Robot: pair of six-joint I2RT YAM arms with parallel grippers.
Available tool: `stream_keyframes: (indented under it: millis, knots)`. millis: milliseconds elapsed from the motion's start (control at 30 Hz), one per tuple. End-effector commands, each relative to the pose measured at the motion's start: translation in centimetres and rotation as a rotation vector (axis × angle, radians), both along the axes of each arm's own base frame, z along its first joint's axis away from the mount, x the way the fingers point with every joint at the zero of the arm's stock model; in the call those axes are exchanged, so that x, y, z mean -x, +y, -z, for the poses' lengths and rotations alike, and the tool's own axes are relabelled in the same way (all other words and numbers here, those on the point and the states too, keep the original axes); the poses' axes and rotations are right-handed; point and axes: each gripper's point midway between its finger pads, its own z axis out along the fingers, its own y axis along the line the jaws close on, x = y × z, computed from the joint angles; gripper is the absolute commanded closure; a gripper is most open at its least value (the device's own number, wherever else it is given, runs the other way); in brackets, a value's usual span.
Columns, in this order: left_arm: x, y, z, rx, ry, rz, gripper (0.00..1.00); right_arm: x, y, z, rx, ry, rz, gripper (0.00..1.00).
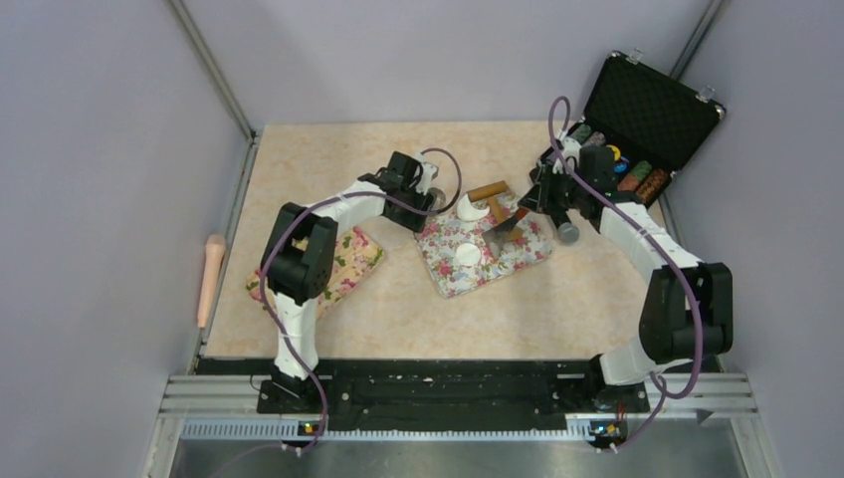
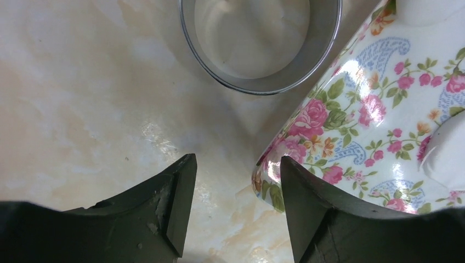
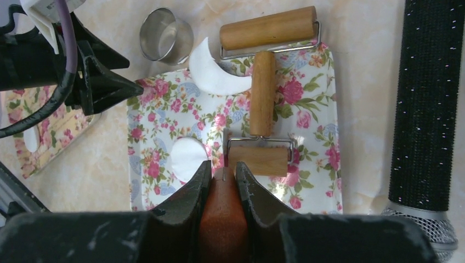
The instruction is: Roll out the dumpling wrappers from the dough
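Note:
A floral board lies mid-table. On it are a round white dumpling wrapper, a crescent of leftover dough and a double-headed wooden roller. All also show in the right wrist view: wrapper, crescent, roller. The metal ring cutter stands on the table off the board's corner. My left gripper is open and empty, hovering at that corner of the board. My right gripper is shut on a brown tool handle above the board; the tool's metal blade shows from above.
A second floral board lies under the left arm. An open black case of chips stands back right. A black microphone-like cylinder lies right of the board. A wooden rolling pin lies off the table's left edge.

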Motion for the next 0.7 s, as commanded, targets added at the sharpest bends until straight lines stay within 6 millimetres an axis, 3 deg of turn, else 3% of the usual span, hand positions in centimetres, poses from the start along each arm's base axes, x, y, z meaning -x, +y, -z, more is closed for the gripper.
stream_keyframes:
  millis: [0, 233, 667]
  knots:
    - [-0.9, 0.6, 0.2, -0.054, -0.036, -0.021, 0.38, -1.3, 0.0, 0.0, 0.024, -0.017, -0.004, 1.0]
    - [-0.5, 0.6, 1.3, -0.06, -0.011, -0.032, 0.49, -1.5, 0.4, 2.5, 0.024, 0.062, -0.025, 1.0]
    - [0.1, -0.1, 1.8, -0.045, 0.016, -0.04, 0.98, -0.7, 1.1, 5.3, -0.011, 0.146, -0.069, 1.0]
